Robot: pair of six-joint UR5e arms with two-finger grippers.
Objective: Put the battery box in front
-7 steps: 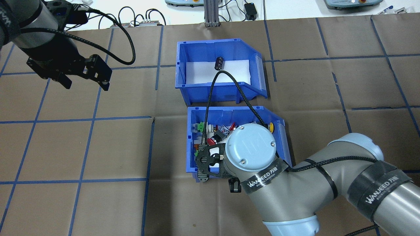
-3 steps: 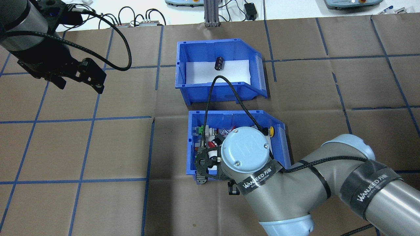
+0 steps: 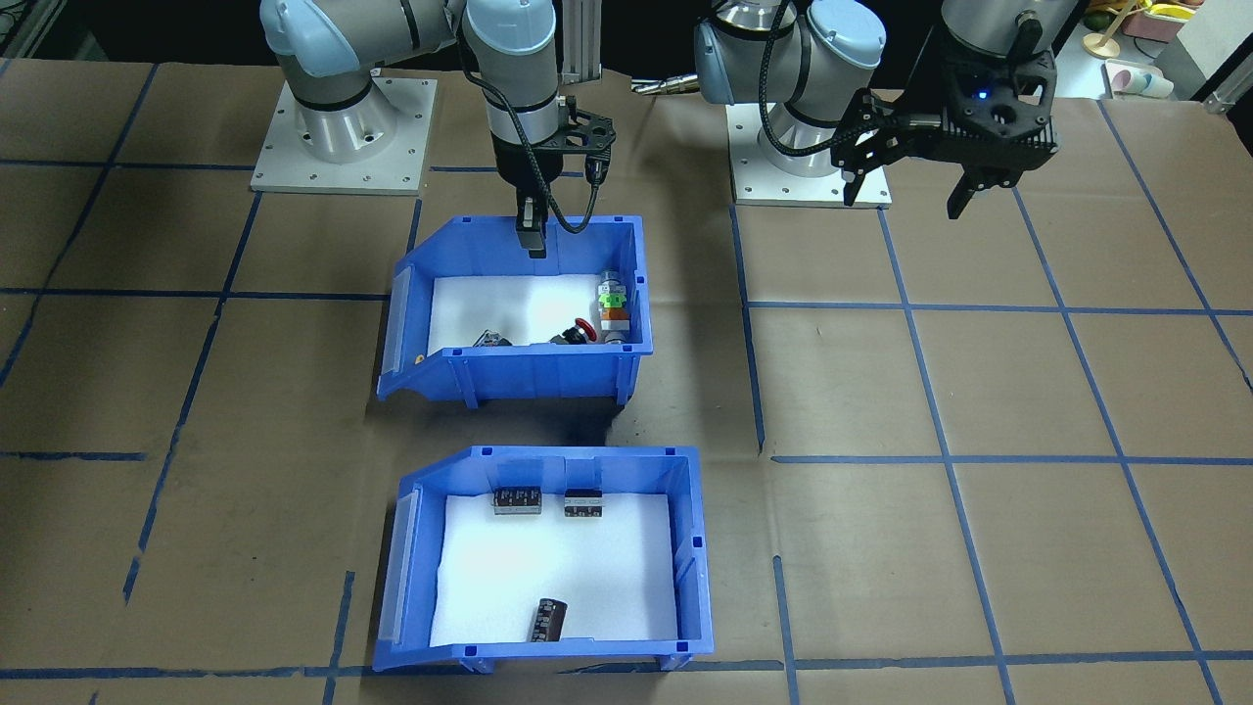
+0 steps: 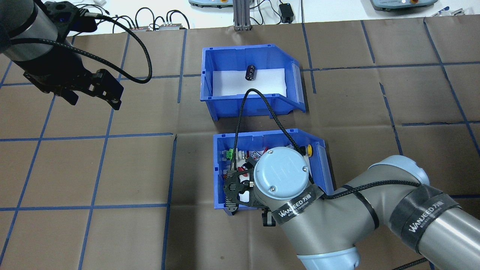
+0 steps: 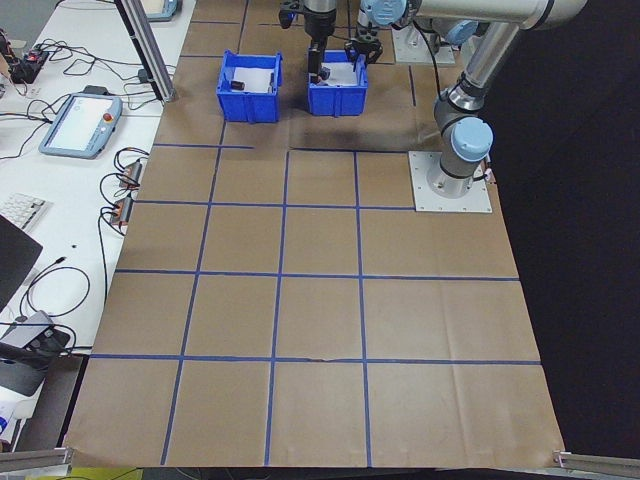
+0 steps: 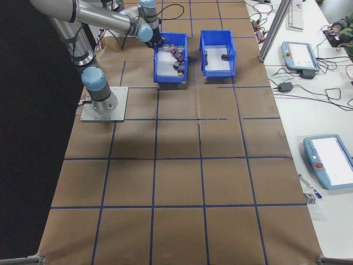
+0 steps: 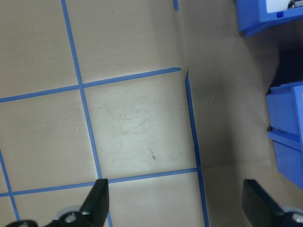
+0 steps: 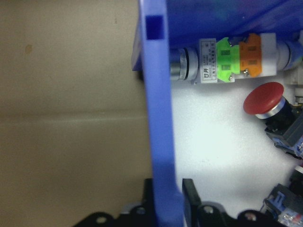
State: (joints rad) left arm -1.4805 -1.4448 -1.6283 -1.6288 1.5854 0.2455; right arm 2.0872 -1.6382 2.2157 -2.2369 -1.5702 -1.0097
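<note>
Right wrist view: right gripper (image 8: 168,189) was letting go of the near wall of the switch bin (image 4: 221,165). Battery box (image 4: 240,99) sat just beyond it, on the far side from the robot, apart. Left gripper (image 4: 95,93) hung spread wide over bare table (image 4: 112,168), well left.

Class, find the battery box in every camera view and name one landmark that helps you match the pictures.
Front-facing: battery box at bottom centre.
Overhead: upper centre.
Exterior left: top, the left-hand bin.
Exterior right: top, the right-hand bin.
Left wrist: only a corner, top right.
Right wrist: not in view.
Shared landmark: the switch bin beside it, being let go at its wall by the right gripper.
</note>
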